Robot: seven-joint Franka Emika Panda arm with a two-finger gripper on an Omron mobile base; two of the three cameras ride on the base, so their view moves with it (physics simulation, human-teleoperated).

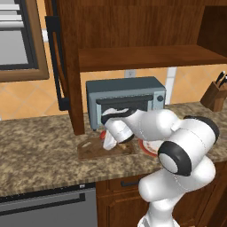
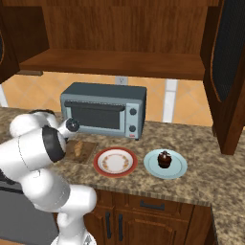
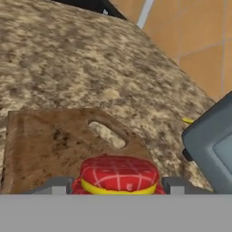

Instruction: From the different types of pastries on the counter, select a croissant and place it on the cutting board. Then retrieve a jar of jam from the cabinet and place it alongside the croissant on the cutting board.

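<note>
The gripper (image 3: pixel 118 186) has its two fingers closed on the jar of jam (image 3: pixel 118 175), one on each side, just above the cutting board (image 3: pixel 45 145). The board lies on the granite counter (image 1: pixel 35 142), in front of the grey toaster oven (image 1: pixel 125 99). To the right sit a red-rimmed plate (image 2: pixel 115 161) and a dark round pastry (image 2: pixel 164 159) on a pale blue plate (image 2: pixel 178 167). The cabinet (image 1: pixel 133 31) hangs open above.
</note>
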